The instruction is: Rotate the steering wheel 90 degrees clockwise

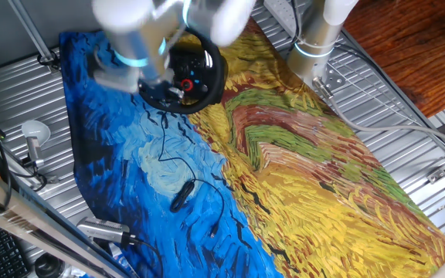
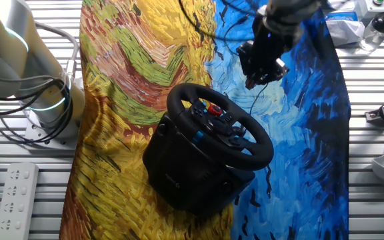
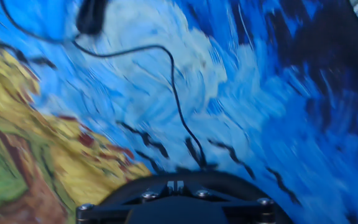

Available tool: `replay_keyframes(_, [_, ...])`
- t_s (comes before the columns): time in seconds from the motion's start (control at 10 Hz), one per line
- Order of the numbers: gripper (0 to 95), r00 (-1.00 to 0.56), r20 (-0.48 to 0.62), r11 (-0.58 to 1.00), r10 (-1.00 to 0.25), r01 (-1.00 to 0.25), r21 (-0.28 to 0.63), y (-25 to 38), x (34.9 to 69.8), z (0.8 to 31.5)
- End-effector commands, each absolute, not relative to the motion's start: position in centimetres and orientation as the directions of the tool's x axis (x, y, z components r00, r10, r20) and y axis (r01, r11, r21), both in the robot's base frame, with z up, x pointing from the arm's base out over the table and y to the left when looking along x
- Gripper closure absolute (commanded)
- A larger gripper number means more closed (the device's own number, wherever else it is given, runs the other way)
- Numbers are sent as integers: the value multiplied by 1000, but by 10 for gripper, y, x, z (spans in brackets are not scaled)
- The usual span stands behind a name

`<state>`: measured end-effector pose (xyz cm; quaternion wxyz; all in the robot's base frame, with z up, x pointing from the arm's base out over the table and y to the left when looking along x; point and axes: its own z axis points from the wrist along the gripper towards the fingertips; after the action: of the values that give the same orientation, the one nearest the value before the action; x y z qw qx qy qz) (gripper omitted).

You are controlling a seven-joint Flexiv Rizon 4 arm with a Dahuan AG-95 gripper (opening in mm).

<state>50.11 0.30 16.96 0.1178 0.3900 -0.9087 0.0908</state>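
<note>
Near the centre of the other fixed view, the steering wheel (image 2: pixel 220 127) sits on a painted cloth (image 2: pixel 139 67) of yellow, green and blue swirls that covers the tabletop (image 2: pixel 372 193). Its thick black rim is a full ring, tilted up and facing the upper right of the frame. Inside it a black hub carries a red round button and small blue-lit buttons. Behind the rim a bulky black base rests on the yellow part of the cloth. At upper centre of that view the gripper (image 2: pixel 262 67) hangs above the blue part of the cloth, apart from the rim; whether its fingers are wide or narrow I cannot tell, since the dark shape is blurred. At upper left of the hand view lies a small black oval device (image 3: pixel 92 15) with a thin black cable (image 3: pixel 173 87) running down toward the lower centre.
</note>
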Motion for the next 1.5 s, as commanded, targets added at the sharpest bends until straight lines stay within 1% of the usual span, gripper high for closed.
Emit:
replay_keyframes(0.1, [950, -760, 449, 703, -469, -630, -332, -2, 501, 171])
replay_keyframes(0.3, [950, -784, 473, 683, -402, -600, -416, -3, 501, 172])
replay_keyframes(0.5, [950, -785, 550, 568, -285, -600, -563, -3, 501, 172])
replay_keyframes(0.7, [950, -778, 589, 486, -217, -610, -626, -3, 501, 173])
replay_keyframes(0.9, [950, -768, 601, 475, -221, -623, -622, -3, 501, 173])
replay_keyframes(1.0, [950, -769, 588, 489, -252, -626, -608, -5, 500, 173])
replay_keyframes(1.2, [950, -782, 524, 594, -337, -609, -526, -14, 500, 180])
replay_keyframes(1.3, [950, -791, 473, 671, -388, -594, -444, -21, 499, 186])
replay_keyframes(1.5, [950, -784, 479, 668, -394, -603, -437, -22, 498, 189])
